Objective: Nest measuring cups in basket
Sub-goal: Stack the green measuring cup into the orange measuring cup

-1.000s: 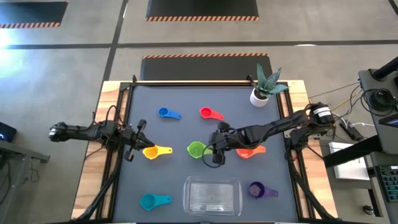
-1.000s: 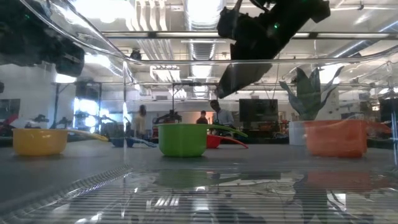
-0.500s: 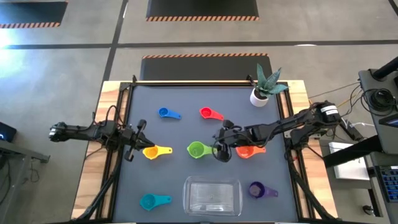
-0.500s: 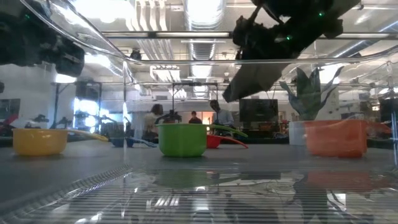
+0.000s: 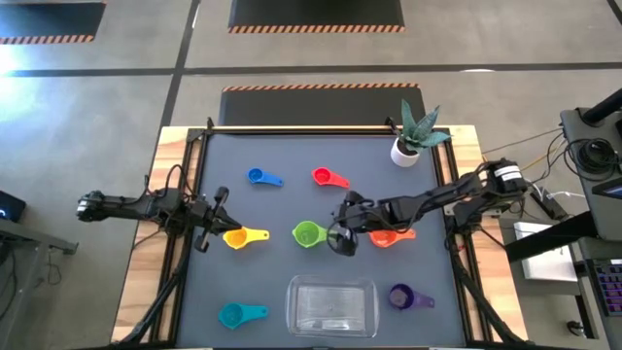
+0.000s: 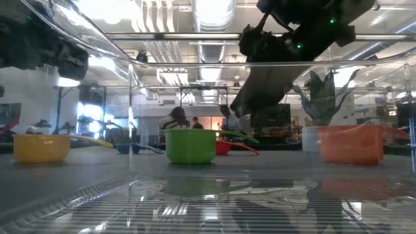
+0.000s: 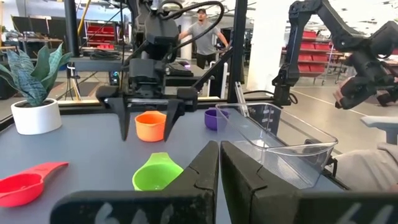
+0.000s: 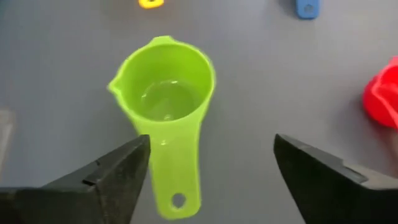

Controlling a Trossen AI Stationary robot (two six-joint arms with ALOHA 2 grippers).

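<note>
Green plastic: the green cup [image 5: 308, 233] sits upright at mid-frame of the high view on the dark desk [image 5: 292, 156], its handle running toward the right hand [image 5: 340, 239]. That hand hangs above the handle with its fingers spread wide and nothing held; in the right wrist view the green cup [image 8: 166, 112] lies between the two dark fingers [image 8: 106, 180], handle close by the left finger.

Basket [image 5: 332, 304]: clear tub, lower centre of the high view, apparently empty. The other cups lie scattered:
- blue cup [image 5: 257, 176] and red cup [image 5: 323, 176], upper middle
- yellow cup [image 5: 236, 236], left of the green one
- orange cup [image 5: 385, 236], under the right arm
- teal cup [image 5: 232, 314], lower left
- purple cup [image 5: 400, 296], lower right

Left hand [image 5: 218, 222]: idle near the yellow cup at the left of the high view, fingers nearly together in its own wrist view, empty.

Risks, as judged from here:
- The handle is thin and flat. A descent stopping short would close on air; a pinch near the handle's tip could let the bowl swing down and slip.
- An off-centre finger landing on the handle would skid the light cup across the smooth desk.
- The orange cup lies near the right arm, so a low sweep may knock it.
- Cups are graded, so a mid-size cup dropped first may block proper nesting later.
- The clear basket is hard to judge; a late release could catch the rim.
</note>
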